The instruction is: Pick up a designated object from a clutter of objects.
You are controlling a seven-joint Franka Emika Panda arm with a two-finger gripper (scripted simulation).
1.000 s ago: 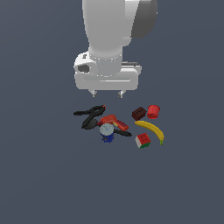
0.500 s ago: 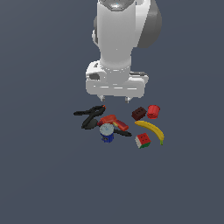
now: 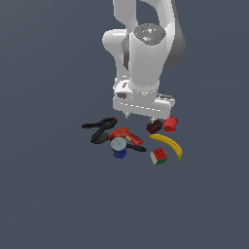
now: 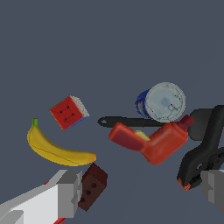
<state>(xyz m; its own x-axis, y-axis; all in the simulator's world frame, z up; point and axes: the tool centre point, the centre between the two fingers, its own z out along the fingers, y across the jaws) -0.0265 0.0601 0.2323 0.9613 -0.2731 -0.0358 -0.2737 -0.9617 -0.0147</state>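
The designated object, a dark maroon block [image 3: 154, 126] with small holes, lies at the back of the clutter beside the red cup [image 3: 170, 124]. My gripper [image 3: 139, 117] hangs open just above the pile, its left fingertip close over the block. In the wrist view the block [image 4: 92, 186] sits right against the inner side of one finger [image 4: 65, 194]; the other finger [image 4: 213, 188] is far off by the clamp. Nothing is held between them, and the gripper [image 4: 140, 192] spans the gap over the pile.
Around the block lie a yellow banana [image 3: 168, 144], a colourful cube [image 3: 158, 156], a blue can [image 3: 118, 147], a red drill [image 3: 127, 136] and a black clamp [image 3: 99, 129]. The wrist view shows the banana [image 4: 57, 151], cube [image 4: 68, 112], can [image 4: 162, 103], drill [image 4: 153, 140] and clamp [image 4: 205, 140].
The arm has shifted toward the exterior view's right and come down, bringing the open gripper from above the clamp and drill to just over the brown block.
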